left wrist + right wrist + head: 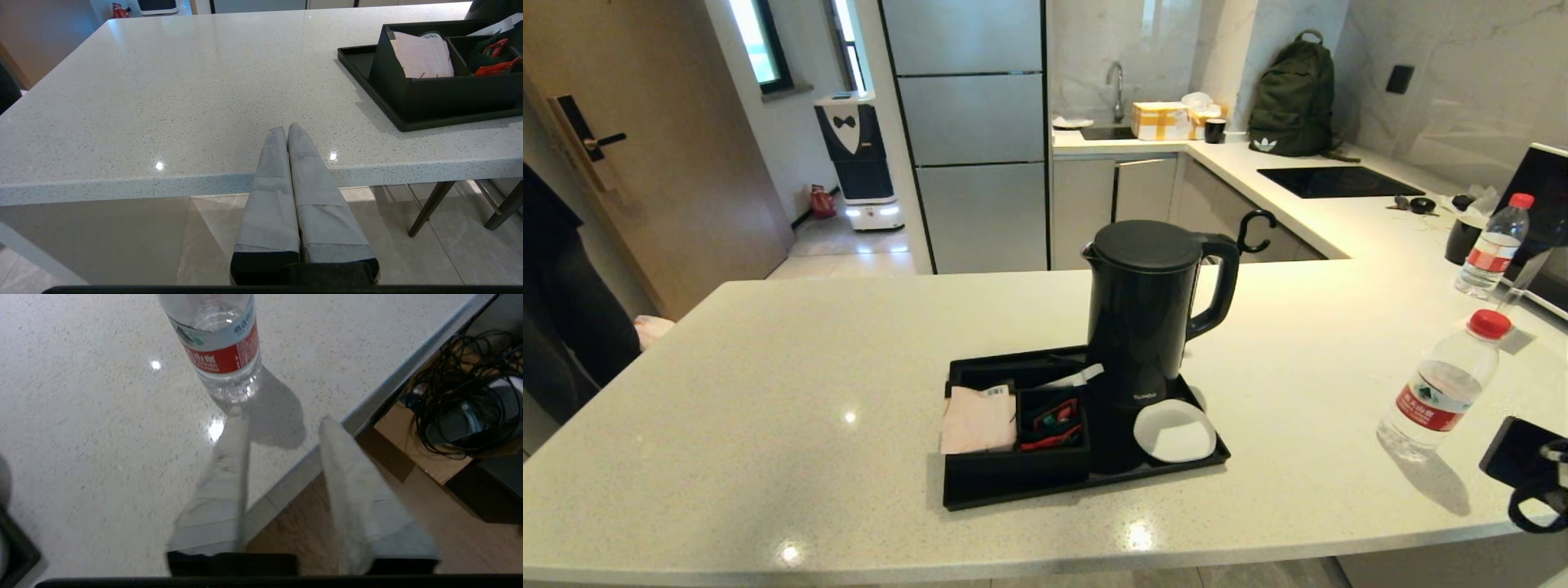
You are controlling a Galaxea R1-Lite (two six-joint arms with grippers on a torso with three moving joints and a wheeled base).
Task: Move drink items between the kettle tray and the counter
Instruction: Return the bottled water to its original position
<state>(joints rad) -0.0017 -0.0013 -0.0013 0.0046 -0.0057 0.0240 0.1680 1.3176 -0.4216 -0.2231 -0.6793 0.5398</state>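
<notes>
Right pincer (282,420) sits nearest the lens, fingers partly open with nothing between them, hanging over the front-right edge of the bench (768,392). Left pincer (288,130) is pressed together and empty, parked at the bench's front edge on the left, well apart from everything.

Bench carries the kettle tray (980,494) near its middle. On the tray stands the black electric kettle (1147,310), upright, handle turned to the right, with the white coaster (1174,431) bare just in front.

Water bottle (220,347) stands upright on the bench, well right of the tray, long axis vertical. It lies just beyond the right fingertips, offset toward one finger rather than centred in the gap. A second bottle (1493,245) stands farther back.

Judgement: right arm is far nearer; a short forward reach, with slight sideways correction, would bracket the bottle.
</notes>
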